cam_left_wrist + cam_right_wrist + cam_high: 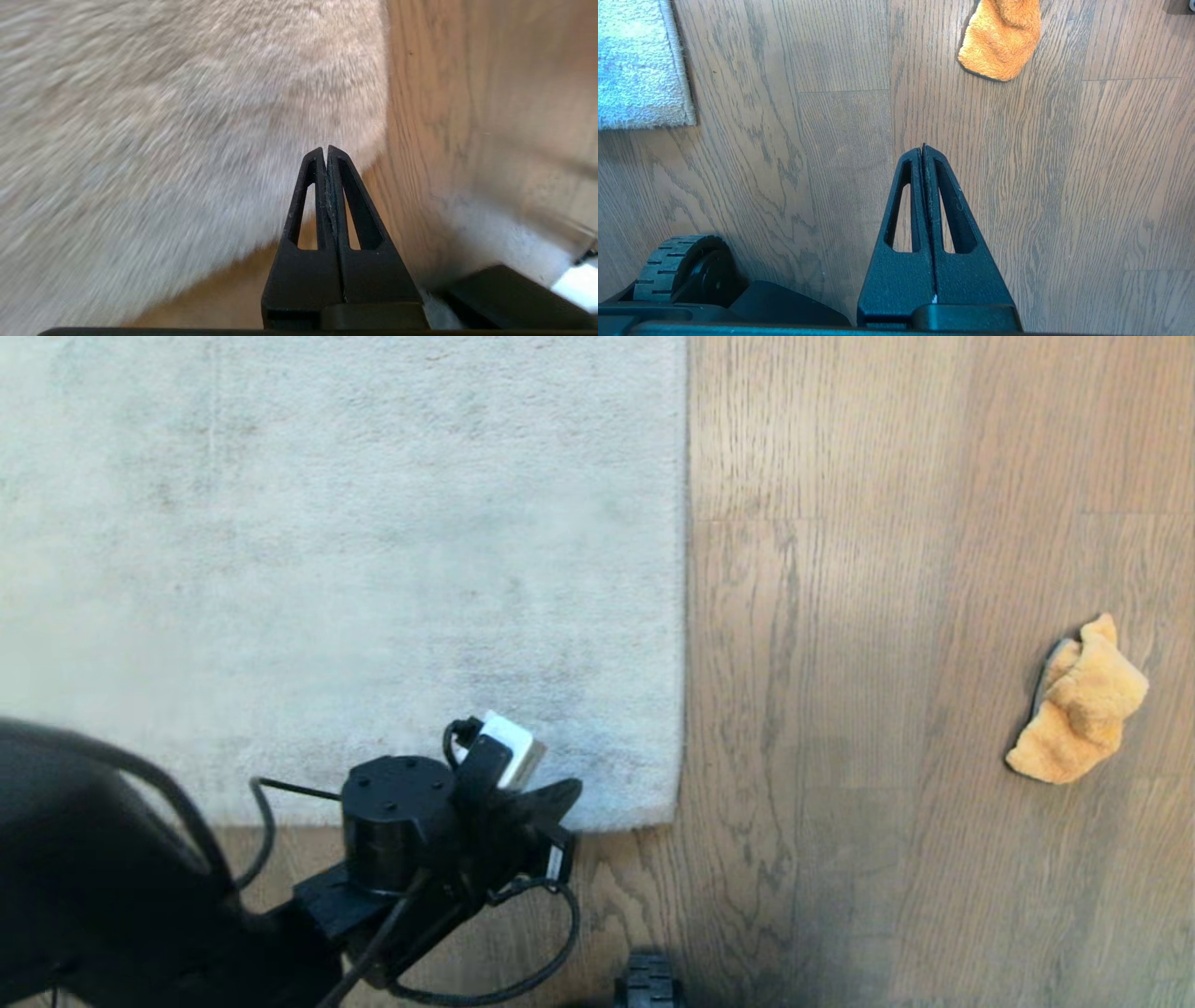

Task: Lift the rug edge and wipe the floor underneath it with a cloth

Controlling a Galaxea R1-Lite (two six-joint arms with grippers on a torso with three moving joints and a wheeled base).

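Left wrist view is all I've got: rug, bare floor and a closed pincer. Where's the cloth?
Observer: The cloth lies crumpled on the floor, well off to the robot's right of the rug edge, touching neither.
Operator: Is the right pincer holding it?
Observer: No. The right pincer is shut on nothing, above bare planks, with the cloth lying ahead of its tips.
Operator: Has the rug been lifted anywhere?
Observer: Not in the head view: the edge lies flat down its whole visible length, and the left pincer hangs by the near corner, shut and holding nothing.
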